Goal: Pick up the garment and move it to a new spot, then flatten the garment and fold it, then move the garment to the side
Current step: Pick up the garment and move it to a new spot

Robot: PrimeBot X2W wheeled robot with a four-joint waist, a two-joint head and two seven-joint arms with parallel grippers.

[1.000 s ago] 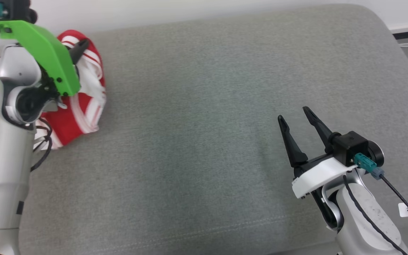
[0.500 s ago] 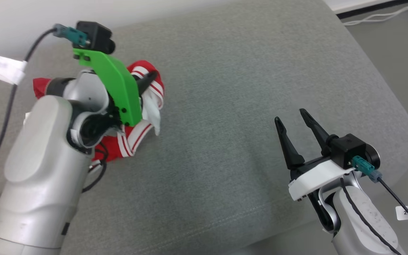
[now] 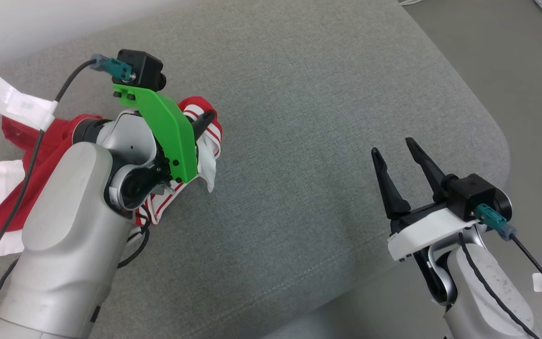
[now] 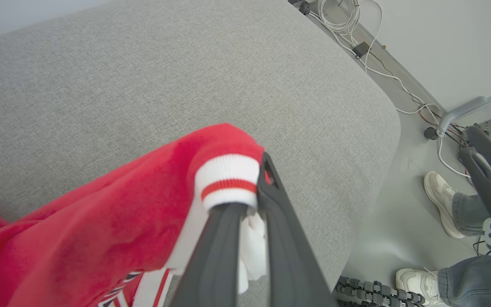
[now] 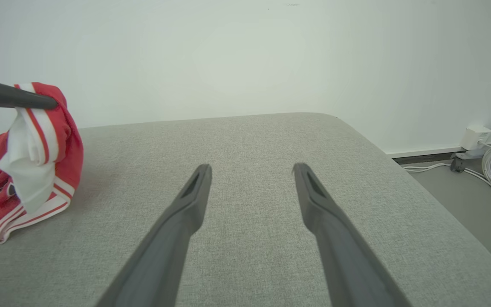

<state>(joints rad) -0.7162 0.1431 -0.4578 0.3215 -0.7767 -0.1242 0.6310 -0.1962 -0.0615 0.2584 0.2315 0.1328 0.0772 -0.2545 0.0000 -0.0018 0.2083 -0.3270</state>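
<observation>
**Garment gripped; transfer in hand, flattening and folding outstanding**

The garment [image 3: 206, 162], red with white striped trim, is found bunched at the left of the grey cushion [image 3: 299, 94]. One striped cuff is clamped between the jaws of the left gripper [image 3: 205, 121], as is confirmed in the left wrist view, where white fabric is pinched between the two fingers. The cuff end is held raised. The rest of the cloth hangs down and trails on the cushion beneath and behind the left arm.

The right gripper [image 3: 392, 148] is held with its fingers apart and empty, well apart from the garment, over the right part of the cushion.

The pick-up is judged done. The move to a new spot is judged to be in hand but not completed, as the cloth is not yet released. No part of the garment is spread flat and no fold is seen. Flattening, folding and the final move to the side are therefore all recorded as outstanding.
</observation>
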